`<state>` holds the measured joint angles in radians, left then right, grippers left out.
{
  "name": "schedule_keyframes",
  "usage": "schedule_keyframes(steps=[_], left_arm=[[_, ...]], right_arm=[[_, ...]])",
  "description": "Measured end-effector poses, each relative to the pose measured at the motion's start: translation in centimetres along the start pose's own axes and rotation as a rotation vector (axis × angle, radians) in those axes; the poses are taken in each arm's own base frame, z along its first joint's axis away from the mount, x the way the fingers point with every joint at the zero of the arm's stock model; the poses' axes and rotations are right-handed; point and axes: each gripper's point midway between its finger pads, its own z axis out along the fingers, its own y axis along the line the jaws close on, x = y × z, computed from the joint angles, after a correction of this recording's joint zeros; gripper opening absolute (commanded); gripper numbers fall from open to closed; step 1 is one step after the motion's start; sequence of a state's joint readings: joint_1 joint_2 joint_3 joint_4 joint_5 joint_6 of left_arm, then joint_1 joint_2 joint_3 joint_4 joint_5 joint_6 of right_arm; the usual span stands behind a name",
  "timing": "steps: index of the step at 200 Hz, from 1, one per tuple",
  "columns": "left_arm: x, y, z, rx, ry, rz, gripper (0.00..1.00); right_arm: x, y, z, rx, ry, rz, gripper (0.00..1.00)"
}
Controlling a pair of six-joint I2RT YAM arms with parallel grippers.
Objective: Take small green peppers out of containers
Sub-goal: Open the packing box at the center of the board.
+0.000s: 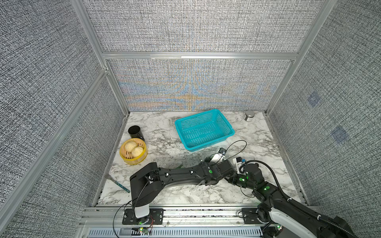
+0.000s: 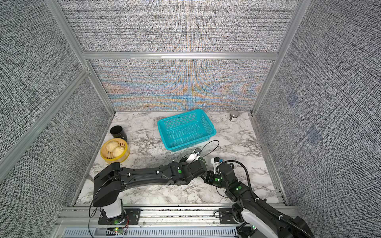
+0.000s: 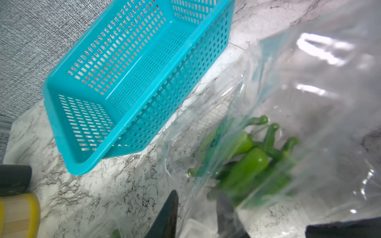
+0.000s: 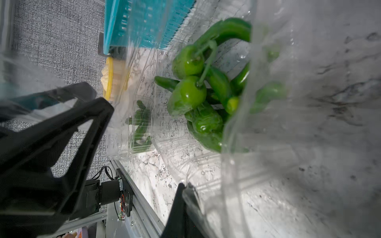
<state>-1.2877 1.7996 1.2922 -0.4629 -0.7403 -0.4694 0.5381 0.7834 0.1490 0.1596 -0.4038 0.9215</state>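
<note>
Several small green peppers [image 3: 247,162] [image 4: 193,90] lie heaped inside a clear plastic container [image 3: 309,72] [image 4: 268,185] on the marble table, just in front of the teal basket. My right gripper [image 4: 184,185] is shut on that container's thin plastic edge. My left gripper [image 3: 198,193] straddles a plastic wall of the same container. One of its fingers [image 3: 225,212] shows blurred behind the plastic and the other stays outside, with a clear gap between them. A second container [image 4: 140,123] with peppers lies further off. In both top views the arms hide the grippers.
The teal perforated basket [image 1: 204,128] [image 3: 127,82] stands at the back middle. A yellow steamer with buns [image 1: 133,151] and a black cup [image 1: 135,131] sit at the left. A metal tin [image 1: 249,115] is at the back right, and a teal-handled tool [image 1: 120,184] lies front left.
</note>
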Motion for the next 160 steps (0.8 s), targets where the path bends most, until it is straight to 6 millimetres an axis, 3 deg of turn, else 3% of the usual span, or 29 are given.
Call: schedule_keyframes(steps=[28, 87, 99, 115, 137, 160], left_arm=[[-1.0, 0.5, -0.1, -0.031, -0.017, 0.026, 0.38], [-3.8, 3.5, 1.7, -0.071, -0.013, -0.017, 0.86], [-4.2, 3.7, 2.4, -0.056, -0.003, -0.033, 0.92], [-4.7, 3.6, 3.1, -0.023, 0.01, -0.055, 0.97], [-5.8, 2.8, 3.3, 0.046, 0.009, -0.081, 0.97], [-6.1, 2.3, 3.5, 0.11, 0.024, -0.094, 0.98]], right_arm=[[0.3, -0.3, -0.1, 0.011, 0.008, 0.001, 0.0], [0.9, -1.1, -0.4, 0.044, 0.025, 0.01, 0.0], [1.0, -1.2, -0.6, 0.048, 0.025, 0.011, 0.29], [0.8, -1.0, -1.1, 0.053, 0.013, 0.006, 0.57], [0.1, 0.0, -2.0, 0.042, -0.021, -0.012, 0.74], [-0.4, 0.8, -2.9, 0.034, -0.056, -0.033, 0.78]])
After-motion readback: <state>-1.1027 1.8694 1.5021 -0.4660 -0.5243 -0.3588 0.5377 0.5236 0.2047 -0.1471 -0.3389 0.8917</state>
